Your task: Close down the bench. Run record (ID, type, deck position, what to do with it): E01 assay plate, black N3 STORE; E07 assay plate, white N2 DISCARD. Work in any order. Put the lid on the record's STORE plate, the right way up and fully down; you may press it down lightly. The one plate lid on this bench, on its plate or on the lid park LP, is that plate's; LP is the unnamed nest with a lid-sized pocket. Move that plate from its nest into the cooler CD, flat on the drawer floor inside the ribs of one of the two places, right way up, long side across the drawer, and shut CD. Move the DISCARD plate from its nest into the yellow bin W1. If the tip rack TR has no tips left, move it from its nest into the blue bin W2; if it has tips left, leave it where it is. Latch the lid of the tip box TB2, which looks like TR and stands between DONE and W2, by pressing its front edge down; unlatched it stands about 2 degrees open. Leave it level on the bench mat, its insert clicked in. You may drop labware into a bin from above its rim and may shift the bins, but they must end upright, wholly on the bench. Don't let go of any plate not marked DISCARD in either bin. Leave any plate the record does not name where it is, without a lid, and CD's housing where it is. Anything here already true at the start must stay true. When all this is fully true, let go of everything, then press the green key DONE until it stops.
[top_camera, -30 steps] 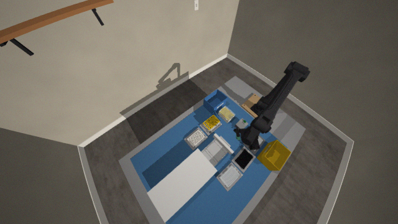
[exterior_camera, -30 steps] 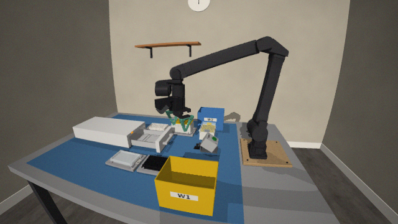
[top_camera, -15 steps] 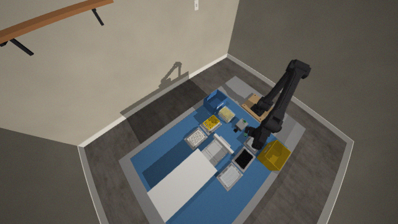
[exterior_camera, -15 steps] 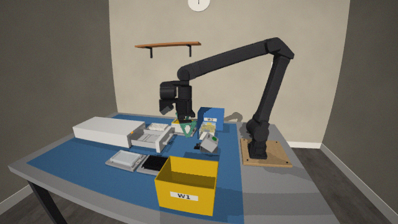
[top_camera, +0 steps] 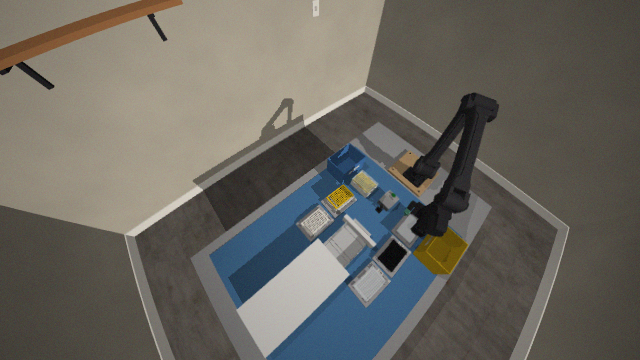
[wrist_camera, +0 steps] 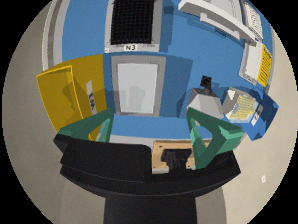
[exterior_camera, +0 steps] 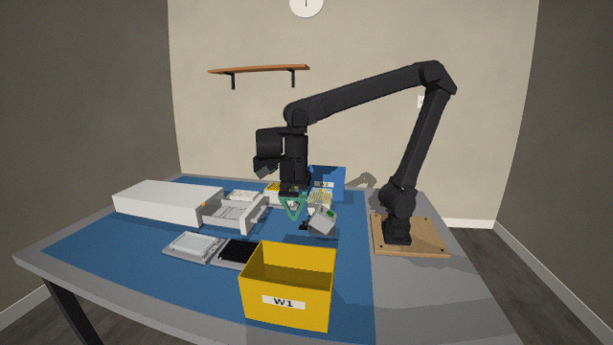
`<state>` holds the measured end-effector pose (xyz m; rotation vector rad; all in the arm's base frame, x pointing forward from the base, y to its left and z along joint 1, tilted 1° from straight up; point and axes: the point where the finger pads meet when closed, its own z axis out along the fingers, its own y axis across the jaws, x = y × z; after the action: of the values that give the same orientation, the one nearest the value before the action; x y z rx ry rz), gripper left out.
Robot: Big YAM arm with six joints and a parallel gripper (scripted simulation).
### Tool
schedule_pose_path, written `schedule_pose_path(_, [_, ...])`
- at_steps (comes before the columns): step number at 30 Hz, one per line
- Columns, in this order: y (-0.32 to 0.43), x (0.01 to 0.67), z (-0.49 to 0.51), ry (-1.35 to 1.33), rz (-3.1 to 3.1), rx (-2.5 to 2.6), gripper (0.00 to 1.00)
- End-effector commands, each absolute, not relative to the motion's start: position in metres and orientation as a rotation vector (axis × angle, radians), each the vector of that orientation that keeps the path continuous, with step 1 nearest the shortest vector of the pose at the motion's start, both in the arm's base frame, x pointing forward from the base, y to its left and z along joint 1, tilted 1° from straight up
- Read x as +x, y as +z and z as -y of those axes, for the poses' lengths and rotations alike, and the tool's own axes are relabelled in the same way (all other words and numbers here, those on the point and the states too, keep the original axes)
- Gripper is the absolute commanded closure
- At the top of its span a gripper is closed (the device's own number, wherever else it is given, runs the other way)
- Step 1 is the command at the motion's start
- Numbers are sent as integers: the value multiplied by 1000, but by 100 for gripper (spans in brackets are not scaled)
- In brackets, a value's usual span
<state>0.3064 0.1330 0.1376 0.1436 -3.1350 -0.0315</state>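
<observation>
Bench (exterior_camera: pixel 421 292) w/ blue mat (exterior_camera: pixel 124 254).

Soft even light, arm's shadow cast on wall at 11 o'clock, wrist view fisheye-warped, slightly blurry throughout

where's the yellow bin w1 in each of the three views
Top: yellow bin W1 sits right of centre, just below the gripper.
Exterior: W1 is front and centre, label facing the camera.
Wrist: W1 is at the left edge.
Shared landmark: the black plate lies beside the bin.
</observation>
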Motion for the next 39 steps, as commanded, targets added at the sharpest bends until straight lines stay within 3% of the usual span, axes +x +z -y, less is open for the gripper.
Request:
schedule_pose_path(1, [146,304,-137,-42,3152,35,0])
schedule_pose_path(10, [146,278,-162,-46,3153,35,0])
schedule_pose_path(39, [115,281,-167,-39,3145,29,0])
